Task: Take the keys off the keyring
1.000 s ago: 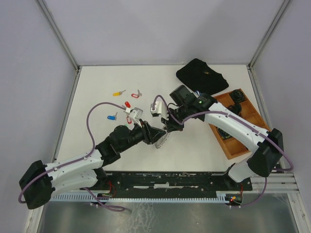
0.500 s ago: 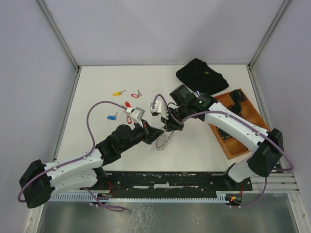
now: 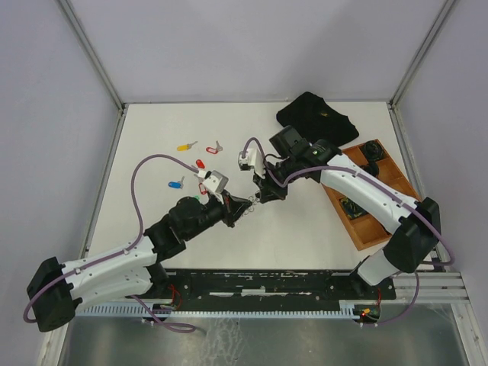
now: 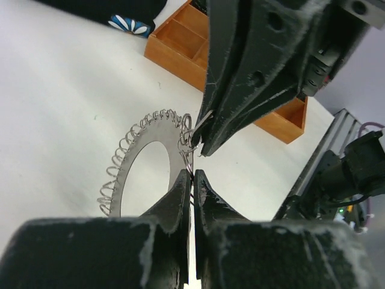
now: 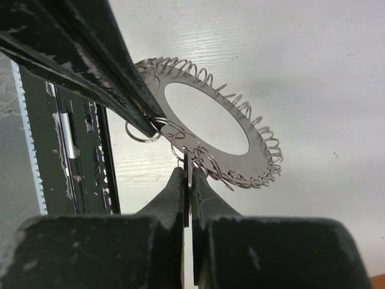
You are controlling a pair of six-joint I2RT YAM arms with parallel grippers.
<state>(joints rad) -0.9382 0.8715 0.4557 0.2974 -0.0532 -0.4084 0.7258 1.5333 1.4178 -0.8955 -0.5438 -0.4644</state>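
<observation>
Nearest the bases, the left jaws had stood apart a second before and had now clamped down on one of the small wire loops at the rim of the keyring [image 4: 159,127]. The keyring had turned between the arms. It had hung broadside to the overhead camera. Now it seemed to be held clear of the table [image 3: 305,229], edge-on from above, strung between the two arms. Just past it the right jaws were clenched as before on a neighbouring loop of the same rim, and the two pairs of tips almost touched. So both arms had a grip on the keyring, which looked like the set-up for prising a loop open or drawing something off it. No coloured key head showed on the stretch of rim that the wrist cameras took in, and I could not tell whether any key remained elsewhere on it. Farther back on the left, the keys [image 3: 200,163] lay loose on the table, well apart from the keyring and unmoved. Beyond on the right sat the wooden tray [image 3: 390,174] and the black cloth [image 3: 316,118].
</observation>
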